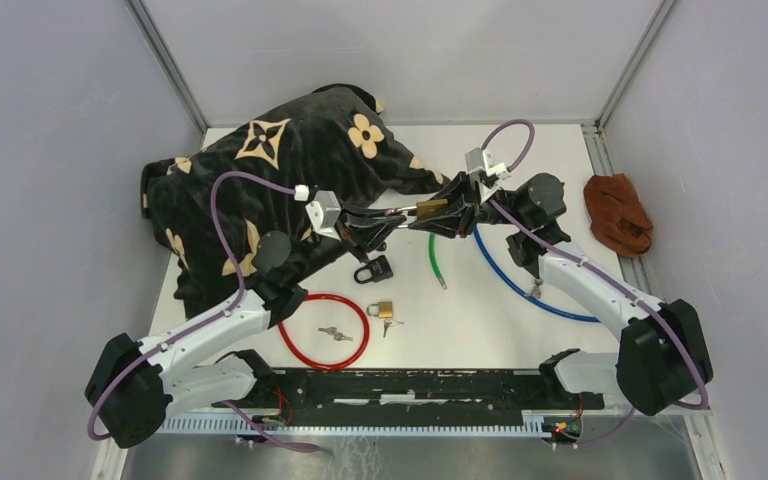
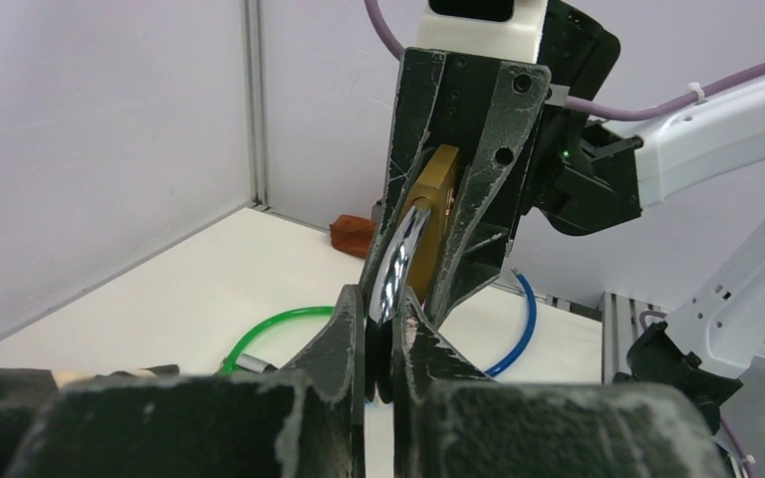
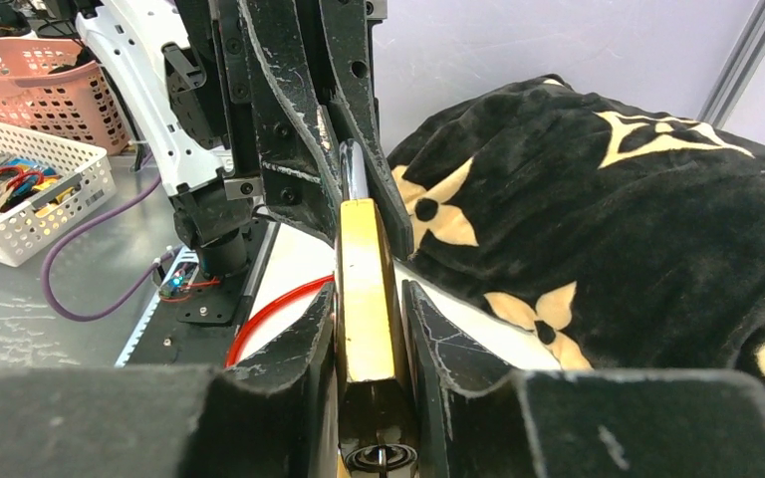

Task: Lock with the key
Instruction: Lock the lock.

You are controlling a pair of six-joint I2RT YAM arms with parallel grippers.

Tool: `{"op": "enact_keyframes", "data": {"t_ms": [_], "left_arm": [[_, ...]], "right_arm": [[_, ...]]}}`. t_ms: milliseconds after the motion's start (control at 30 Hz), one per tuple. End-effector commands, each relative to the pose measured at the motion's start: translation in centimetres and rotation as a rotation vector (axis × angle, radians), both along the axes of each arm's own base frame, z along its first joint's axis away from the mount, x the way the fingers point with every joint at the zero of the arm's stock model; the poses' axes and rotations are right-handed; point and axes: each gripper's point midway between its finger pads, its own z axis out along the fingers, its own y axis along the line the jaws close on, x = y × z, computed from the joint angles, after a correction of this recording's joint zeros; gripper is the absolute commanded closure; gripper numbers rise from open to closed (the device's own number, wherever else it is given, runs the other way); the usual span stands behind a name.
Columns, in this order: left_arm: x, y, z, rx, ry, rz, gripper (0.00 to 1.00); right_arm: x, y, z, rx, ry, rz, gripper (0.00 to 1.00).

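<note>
A brass padlock (image 1: 431,208) hangs in the air above the middle of the table, between my two grippers. My right gripper (image 3: 369,291) is shut on its brass body (image 3: 364,284), and the keyhole end (image 3: 379,458) faces that wrist camera. My left gripper (image 2: 386,299) is shut on the lock's shiny steel shackle (image 2: 398,261); in the top view it (image 1: 396,214) meets the lock from the left. A small bunch of keys (image 1: 335,333) lies on the table inside the red loop, apart from both grippers.
A black blanket with beige flowers (image 1: 280,170) covers the far left. On the table lie a red cable loop (image 1: 291,346), a green cable (image 1: 433,255), a blue cable (image 1: 520,285), a black padlock (image 1: 373,270), a small brass padlock with a key (image 1: 381,308), and a brown cloth (image 1: 617,212) at the right edge.
</note>
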Motion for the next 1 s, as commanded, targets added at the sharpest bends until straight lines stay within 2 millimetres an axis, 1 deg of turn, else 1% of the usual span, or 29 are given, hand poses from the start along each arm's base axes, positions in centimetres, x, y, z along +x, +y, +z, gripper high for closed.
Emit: {"op": "enact_keyframes", "data": {"t_ms": [0, 100, 233, 367, 500, 700, 867, 967], "left_arm": [[-8.1, -5.9, -5.9, 0.216, 0.147, -0.467, 0.98], [-8.7, -6.1, -5.8, 0.222, 0.143, -0.499, 0.98], [-9.0, -6.1, -6.0, 0.234, 0.149, -0.516, 0.98], [-10.1, -6.5, -5.9, 0.247, 0.113, -0.56, 0.98], [-10.1, -6.6, -6.3, 0.261, 0.129, -0.565, 0.98], [-10.6, -6.8, -6.2, 0.264, 0.118, -0.585, 0.98], [-10.9, -6.8, -6.2, 0.266, 0.104, -0.594, 0.98], [-11.1, -6.8, -6.2, 0.266, 0.101, -0.598, 0.98]], "right_arm": [[-3.3, 6.1, 1.6, 0.016, 0.013, 0.103, 1.0], [-4.0, 6.7, 1.5, -0.013, -0.027, 0.14, 1.0], [-4.4, 6.9, 0.2, -0.05, -0.028, 0.173, 1.0], [-4.8, 7.6, -0.5, -0.063, -0.027, 0.212, 1.0], [-5.1, 8.3, -1.0, -0.069, -0.018, 0.239, 1.0], [-5.8, 9.5, -0.9, -0.071, -0.029, 0.278, 1.0], [-6.1, 10.1, -2.0, -0.081, -0.01, 0.297, 1.0], [-6.3, 10.2, -2.2, -0.081, -0.001, 0.312, 1.0]]}}
